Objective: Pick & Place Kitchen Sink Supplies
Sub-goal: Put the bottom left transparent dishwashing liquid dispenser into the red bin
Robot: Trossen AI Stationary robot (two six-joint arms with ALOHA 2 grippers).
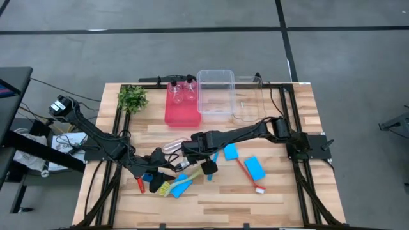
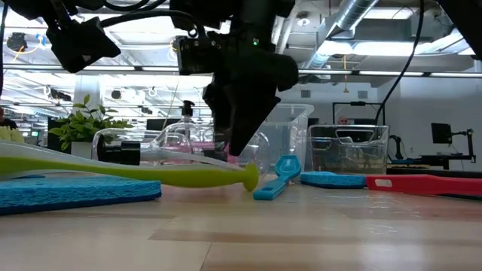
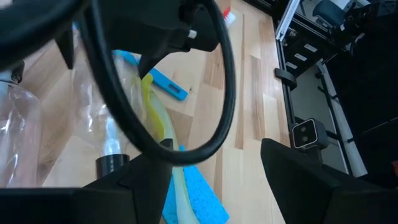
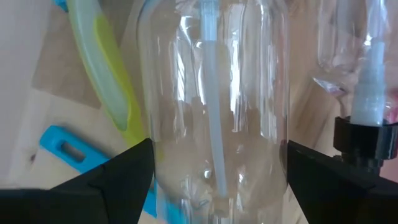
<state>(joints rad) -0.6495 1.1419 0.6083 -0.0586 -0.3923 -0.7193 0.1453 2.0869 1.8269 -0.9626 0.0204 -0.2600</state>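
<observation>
A clear bottle [image 4: 217, 93] fills the gap between the fingers of my right gripper [image 4: 217, 155], which stands at mid-table [image 1: 192, 152], pointing steeply down and shut on it. A second clear bottle [image 1: 171, 147] with a black cap [image 4: 367, 140] lies right beside it. My left gripper [image 1: 155, 182] waits open near the front left, above a yellow-green brush [image 3: 155, 118] and a blue sponge [image 3: 199, 199]. A blue brush [image 3: 165, 81] lies past them. Two more blue sponges [image 1: 231, 151] [image 1: 254, 167] and a red brush [image 1: 249, 176] lie on the right. My right gripper pinches the clear bottle's body [image 4: 163, 149] between its two fingers [image 4: 124, 177], one on each side wall. The fingers come from above, slanting steeply down, and lie across the bottle's length. I cannot tell whether the bottle is clear of the table.
A red tray [image 1: 182, 114] holding two clear bottles stands at the back, with two clear bins [image 1: 215, 92] [image 1: 249, 99] to its right and a leafy plant [image 1: 132, 97] to its left. Both arms crowd the middle. Bare wood lies along the front edge.
</observation>
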